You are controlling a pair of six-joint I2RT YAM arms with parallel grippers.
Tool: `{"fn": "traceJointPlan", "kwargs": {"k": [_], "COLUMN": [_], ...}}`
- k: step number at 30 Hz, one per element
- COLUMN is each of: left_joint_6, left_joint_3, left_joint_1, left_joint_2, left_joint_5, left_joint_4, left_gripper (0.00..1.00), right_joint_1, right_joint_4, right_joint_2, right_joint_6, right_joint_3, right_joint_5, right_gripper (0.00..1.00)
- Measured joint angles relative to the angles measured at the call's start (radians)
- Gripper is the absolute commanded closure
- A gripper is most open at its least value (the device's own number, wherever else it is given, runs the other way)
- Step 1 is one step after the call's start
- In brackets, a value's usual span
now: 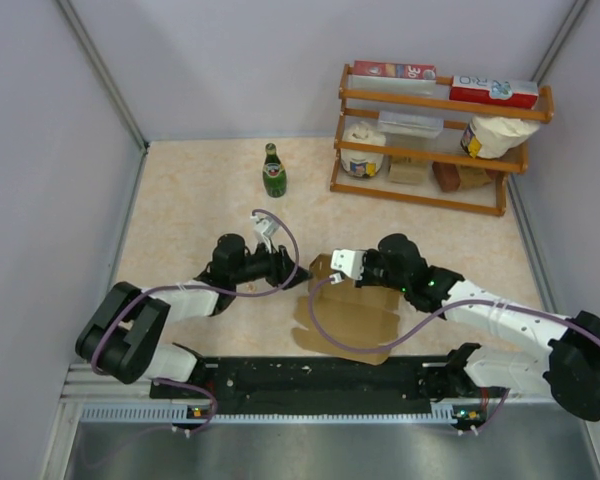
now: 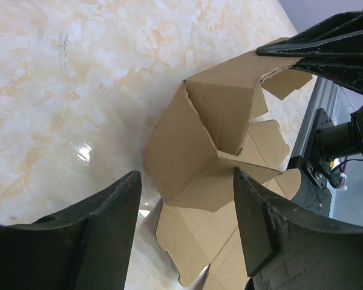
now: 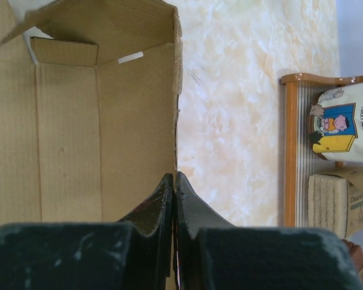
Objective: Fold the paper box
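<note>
while in right hand (image 3: 174, 176), paper box (image 1: 365, 318) beside left hand (image 2: 186, 175)

A bench top (image 1: 190, 210) of pale beige marbled stone fills the floor of the booth. A small bright glare from the overhead light lies on its glossy surface. Plain lilac-grey walls close it in on the left (image 1: 50, 130), at the back (image 1: 270, 70) and on the right (image 1: 592, 110), joined at the far corners by slanting metal posts (image 1: 102, 72). A low wooden rack (image 1: 417, 197) with two shelves stands in the far right corner of the bench. A ribbed grey metal rail (image 1: 310, 412) runs along the near edge, with dull sheet metal (image 1: 330, 452) below it.
</note>
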Motion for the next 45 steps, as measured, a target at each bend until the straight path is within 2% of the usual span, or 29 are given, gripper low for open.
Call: {"fn": "traceJointPlan", "kwargs": {"k": [13,25,33,39,42,45], "left_joint_6": [0.018,0.048,0.051,0.035,0.018,0.008], "left_joint_3": [-0.01,-0.009,-0.005,-0.005,0.005,0.038], "left_joint_1": [-0.032,-0.038,-0.045,-0.035,0.01,0.078], "left_joint_2": [0.027,0.093,0.105,-0.083,-0.216,-0.263], "left_joint_5": [0.014,-0.016,-0.006,0.014,-0.004,-0.065], "left_joint_4": [0.079,0.097,0.107,0.078,0.064,0.037], "left_gripper": [0.33,0.33,0.33,0.31,0.28,0.28], "right_joint_1": [0.0,0.018,0.034,0.035,0.035,0.035], "right_joint_4": [0.123,0.254,0.319,0.321,0.32,0.32], "right_joint_2": [0.006,0.102,0.114,0.114,0.114,0.114], "right_joint_6": [-0.115,-0.271,-0.306,-0.303,-0.297,-0.291], "right_joint_3": [-0.042,-0.087,-0.113,-0.113,-0.113,-0.113], "right_joint_5": [0.045,0.135,0.17,0.175,0.175,0.175], "right_gripper": [1.0,1.0,1.0,1.0,1.0,1.0]}}
